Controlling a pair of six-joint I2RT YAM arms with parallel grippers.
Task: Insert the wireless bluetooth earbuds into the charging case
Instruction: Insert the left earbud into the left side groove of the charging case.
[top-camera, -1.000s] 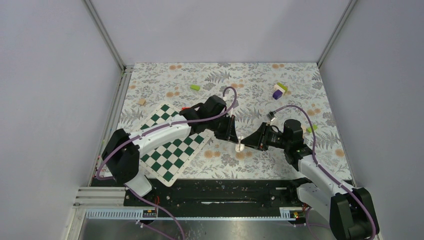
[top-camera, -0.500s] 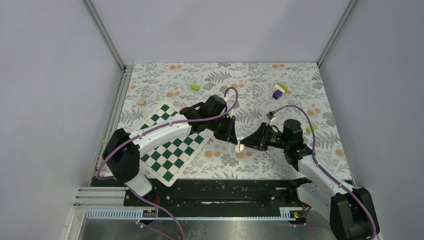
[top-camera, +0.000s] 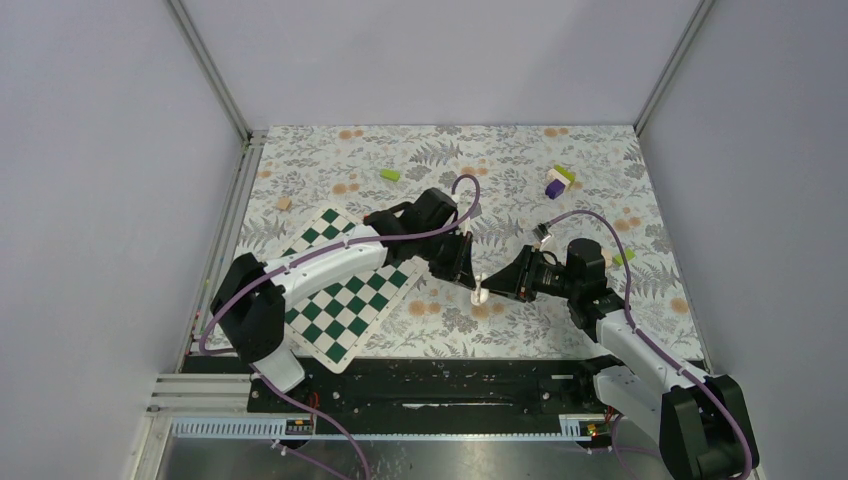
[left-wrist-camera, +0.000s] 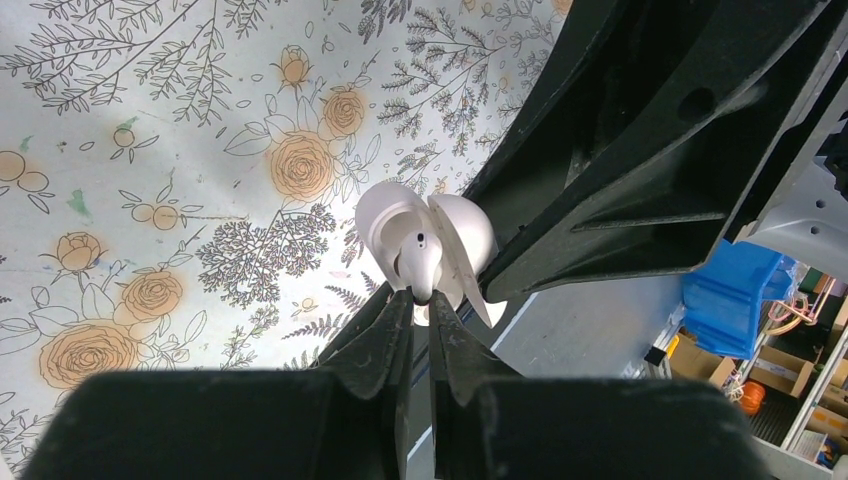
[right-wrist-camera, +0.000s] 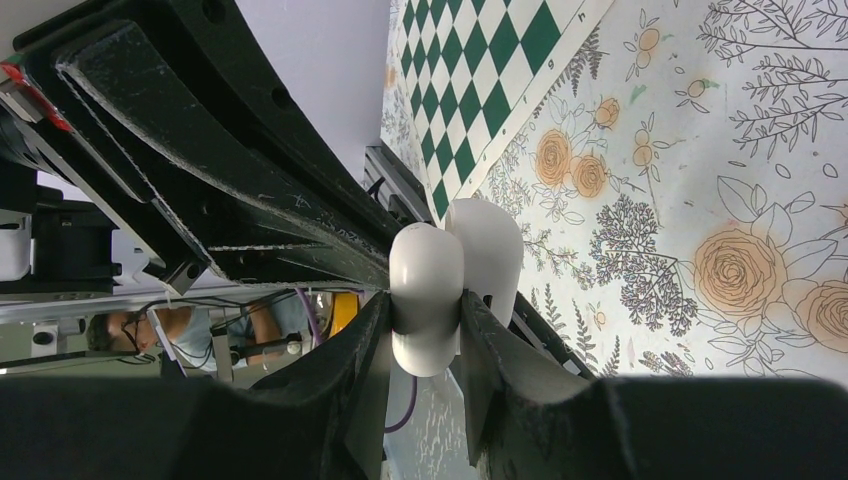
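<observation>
Left jaws tight on earbud (left-wrist-camera: 418, 256), right jaws around charging case (right-wrist-camera: 428, 285)

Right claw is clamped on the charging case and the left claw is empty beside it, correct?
Not quite. The left claw is not empty: it is shut on an earbud, pinching it by the stem, as the left wrist view shows. The rest holds: the right claw is clamped on the charging case, with the left claw beside it.

Bright, even light from above washes the floral mat (top-camera: 330, 160), shadows soft and faint. In the wrist views the near fingers (left-wrist-camera: 375, 345) go dark and slightly soft.
</observation>
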